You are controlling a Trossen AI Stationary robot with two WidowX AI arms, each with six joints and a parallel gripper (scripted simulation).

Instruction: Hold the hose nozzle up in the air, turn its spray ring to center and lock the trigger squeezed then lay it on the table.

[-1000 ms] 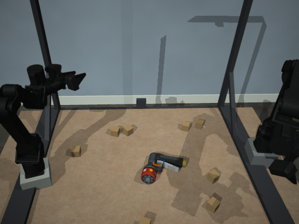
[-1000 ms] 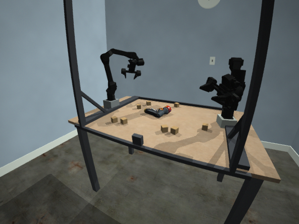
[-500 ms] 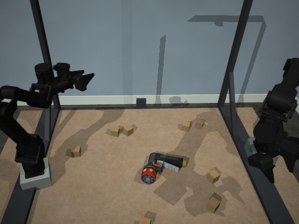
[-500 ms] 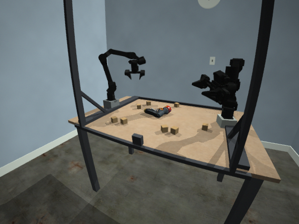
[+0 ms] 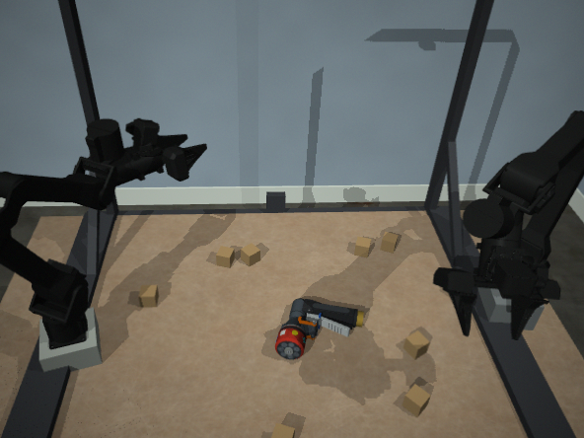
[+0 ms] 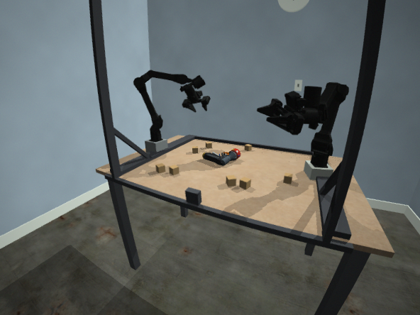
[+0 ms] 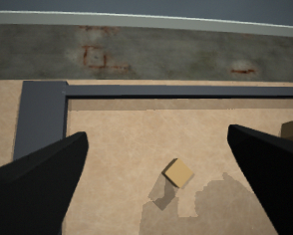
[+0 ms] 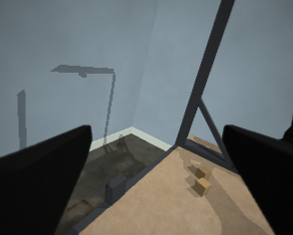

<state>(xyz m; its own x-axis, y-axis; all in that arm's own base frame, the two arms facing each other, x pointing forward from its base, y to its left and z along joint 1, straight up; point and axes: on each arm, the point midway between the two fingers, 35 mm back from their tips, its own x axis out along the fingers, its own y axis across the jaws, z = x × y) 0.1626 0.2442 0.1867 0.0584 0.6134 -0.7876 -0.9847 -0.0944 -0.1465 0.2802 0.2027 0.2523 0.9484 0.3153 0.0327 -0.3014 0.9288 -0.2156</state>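
The hose nozzle (image 5: 321,325) lies on its side on the table, a little right of the middle. Its red spray ring (image 5: 291,342) points toward the front, and its dark barrel runs back to the right. It also shows in the exterior view (image 6: 221,156). My left gripper (image 5: 490,335) (image 6: 199,109) (image 7: 157,135) is open and empty. It points down above the table's right edge, well to the right of the nozzle. My right gripper (image 5: 196,141) (image 6: 263,115) (image 8: 157,131) is open and empty. It is held high and level at the left, far from the nozzle.
Several tan blocks are scattered on the table, among them a pair (image 5: 238,255) at the back left, a pair (image 5: 376,244) at the back right and one (image 5: 416,342) right of the nozzle. Dark frame posts (image 5: 459,118) stand at the corners. A small dark box (image 5: 275,200) sits on the far edge.
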